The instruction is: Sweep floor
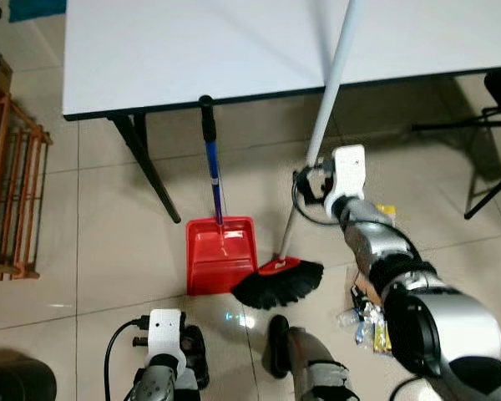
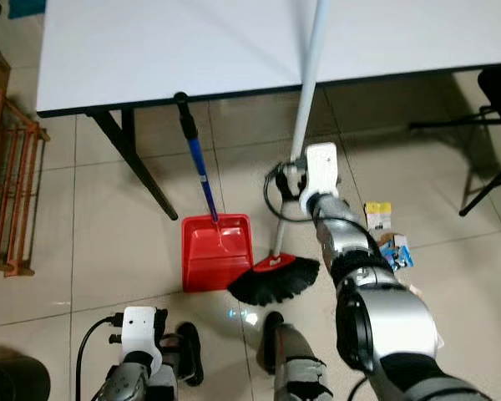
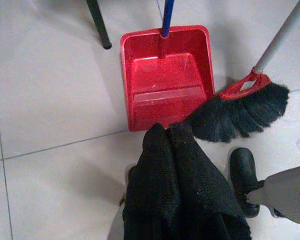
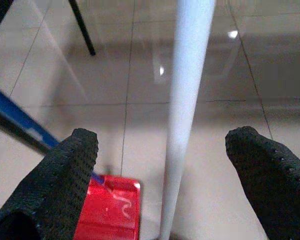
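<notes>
the right gripper (image 4: pixel 162 150) has its fingers spread around the white broom pole (image 4: pixel 187 115), not clamping it, black bristles (image 1: pixel 277 284) resting beside the red plastic dustpan (image 1: pixel 220 255); the left gripper (image 3: pixel 170 150) hangs with fingers pressed together.

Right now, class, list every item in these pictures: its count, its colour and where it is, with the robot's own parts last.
Table: one, white top, black legs, ahead.
Dustpan: one, red, blue handle leaning on the table edge, on the floor.
Broom: one, black bristles, red head, white pole, bristles beside the dustpan.
Litter: several wrappers, mixed colours, floor at right.
Rack: one, orange, far left.
Chair: one, black, far right.
Right gripper: fingers open either side of the pole.
Left gripper: fingers together, low, near the dustpan.
</notes>
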Robot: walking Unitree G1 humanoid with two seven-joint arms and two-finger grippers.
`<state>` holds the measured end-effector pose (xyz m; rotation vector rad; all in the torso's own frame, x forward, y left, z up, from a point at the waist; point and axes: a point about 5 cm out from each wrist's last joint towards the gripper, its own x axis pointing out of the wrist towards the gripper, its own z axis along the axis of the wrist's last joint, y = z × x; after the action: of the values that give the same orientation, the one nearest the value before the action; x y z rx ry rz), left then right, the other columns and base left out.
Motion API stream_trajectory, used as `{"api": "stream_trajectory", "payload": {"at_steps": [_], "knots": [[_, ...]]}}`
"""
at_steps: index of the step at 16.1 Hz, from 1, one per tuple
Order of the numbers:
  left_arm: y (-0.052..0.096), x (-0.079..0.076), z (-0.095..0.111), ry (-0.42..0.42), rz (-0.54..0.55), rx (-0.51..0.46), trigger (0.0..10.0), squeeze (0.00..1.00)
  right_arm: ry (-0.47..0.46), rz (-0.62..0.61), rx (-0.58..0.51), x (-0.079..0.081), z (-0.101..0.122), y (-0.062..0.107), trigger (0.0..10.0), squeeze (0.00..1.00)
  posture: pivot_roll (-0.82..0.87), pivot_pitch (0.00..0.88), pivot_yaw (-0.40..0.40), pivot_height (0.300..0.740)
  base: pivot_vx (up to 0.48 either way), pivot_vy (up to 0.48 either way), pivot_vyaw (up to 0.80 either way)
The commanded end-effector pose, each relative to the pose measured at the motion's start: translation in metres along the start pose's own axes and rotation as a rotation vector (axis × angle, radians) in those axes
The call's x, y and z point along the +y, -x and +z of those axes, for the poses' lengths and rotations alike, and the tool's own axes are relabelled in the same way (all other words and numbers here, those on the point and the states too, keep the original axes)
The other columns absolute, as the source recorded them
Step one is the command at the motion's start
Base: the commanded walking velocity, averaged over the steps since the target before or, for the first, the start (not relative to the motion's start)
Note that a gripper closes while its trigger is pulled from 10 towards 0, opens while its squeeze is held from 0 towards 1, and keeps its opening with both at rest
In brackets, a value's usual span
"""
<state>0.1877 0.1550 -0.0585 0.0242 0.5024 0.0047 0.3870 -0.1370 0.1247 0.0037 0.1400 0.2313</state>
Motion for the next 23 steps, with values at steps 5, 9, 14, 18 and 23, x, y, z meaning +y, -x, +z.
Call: {"api": "stream_trajectory", "payload": {"at_steps": [5, 9, 14, 18, 23], "knots": [[-0.01, 0.079, 0.025, -0.094, 0.215, -0.015, 10.0, 0.0, -0.002, -0.006, 0.038, 0.0, -0.007, 0.001, 10.0, 0.0, 0.13, 0.336, -0.03, 0.74, 0.0, 0.0, 0.0], [-0.051, 0.106, 0.161, -0.168, 0.261, -0.356, 10.0, 0.0, -0.006, -0.007, 0.066, 0.004, -0.014, 0.002, 10.0, 0.0, 0.14, 0.264, -0.019, 0.74, 0.0, 0.0, 0.0], [-0.063, 0.069, 0.229, -0.177, 0.156, -0.554, 10.0, 0.0, -0.006, -0.013, 0.063, 0.002, -0.012, 0.002, 10.0, 0.0, 0.14, 0.275, -0.027, 0.74, 0.0, 0.0, 0.0], [-0.067, 0.021, 0.251, -0.162, -0.019, -0.622, 10.0, 0.0, 0.001, -0.028, 0.052, -0.005, -0.008, 0.002, 10.0, 0.0, 0.13, 0.325, -0.034, 0.74, 0.0, 0.0, 0.0], [-0.063, -0.013, 0.244, -0.118, -0.092, -0.643, 10.0, 0.0, 0.01, -0.045, 0.037, -0.011, -0.001, 0.001, 10.0, 0.0, 0.14, 0.385, -0.039, 0.74, 0.0, 0.0, 0.0]]}}
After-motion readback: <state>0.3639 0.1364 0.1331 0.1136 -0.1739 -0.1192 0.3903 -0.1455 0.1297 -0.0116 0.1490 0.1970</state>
